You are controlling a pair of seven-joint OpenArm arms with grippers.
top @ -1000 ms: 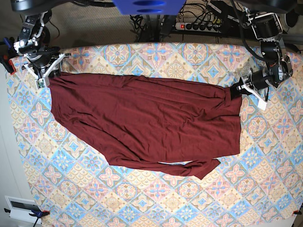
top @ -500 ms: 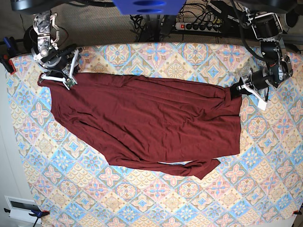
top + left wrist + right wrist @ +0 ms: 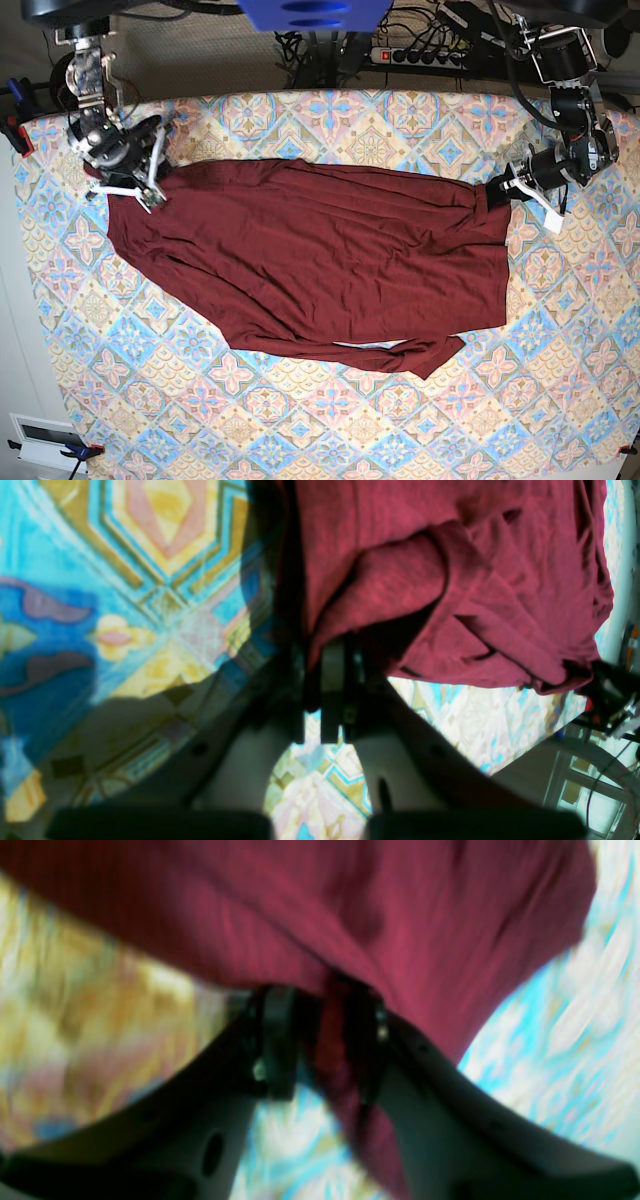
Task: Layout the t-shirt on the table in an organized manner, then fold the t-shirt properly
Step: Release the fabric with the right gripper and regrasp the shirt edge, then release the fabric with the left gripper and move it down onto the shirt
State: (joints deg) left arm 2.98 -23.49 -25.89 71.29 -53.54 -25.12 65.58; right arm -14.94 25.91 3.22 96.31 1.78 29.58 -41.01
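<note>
Two grippers on t-shirt (image 3: 310, 260): left gripper (image 3: 325, 680) pinches corner to anchor; right gripper (image 3: 320, 1040) jaws parted around hem, I cannot tell if gripping.

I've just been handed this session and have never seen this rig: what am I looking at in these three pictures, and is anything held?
It is a robot with two arms working over a table covered in a pastel tile-pattern cloth. The base view looks down from above; the other two pictures come from cameras on each wrist, looking along that arm's tool. A dark maroon t-shirt lies spread across the table, still creased. The left tool, on the base view's right, is shut on the shirt's edge; its wrist view shows fabric pinched between the fingers. The right tool, on the base view's left, has its fingers parted around a fold of the shirt; that picture is blurred, so I cannot tell whether it grips.
</note>
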